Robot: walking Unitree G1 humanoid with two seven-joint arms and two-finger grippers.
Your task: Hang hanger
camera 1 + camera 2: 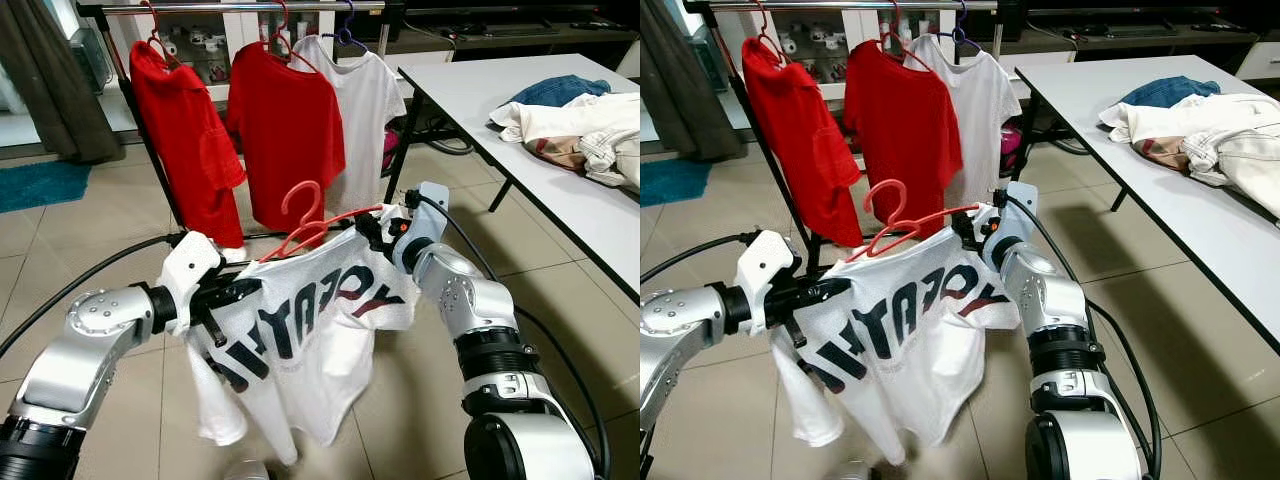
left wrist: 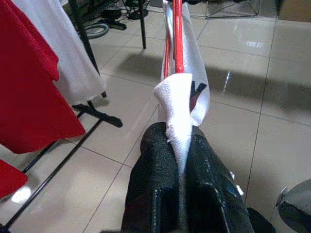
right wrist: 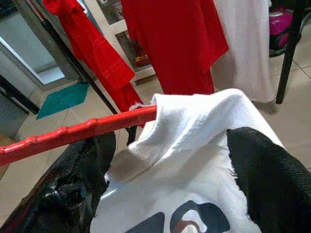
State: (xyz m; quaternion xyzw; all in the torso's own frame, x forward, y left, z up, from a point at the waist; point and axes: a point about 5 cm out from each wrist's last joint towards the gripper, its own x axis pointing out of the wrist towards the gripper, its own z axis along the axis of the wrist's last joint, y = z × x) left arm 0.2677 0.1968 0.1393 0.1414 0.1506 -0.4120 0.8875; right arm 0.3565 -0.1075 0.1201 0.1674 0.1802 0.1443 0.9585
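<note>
— Red plastic, that hanger [image 1: 318,222]: where is it?
— Threaded through one white printed T-shirt [image 1: 300,330], held up between the arms, in front of the clothes rail [image 1: 240,7].
— The jaws?
— Left gripper [image 2: 181,165] is pinched on a fold of the T-shirt. Right gripper [image 3: 165,165] has the shirt's shoulder and hanger arm between its fingers; I cannot tell whether they clamp.
— On the rail?
— Three garments: two red shirts [image 1: 285,125], one white shirt [image 1: 365,110]. One table [image 1: 560,190] carries piled clothes [image 1: 580,125].
</note>
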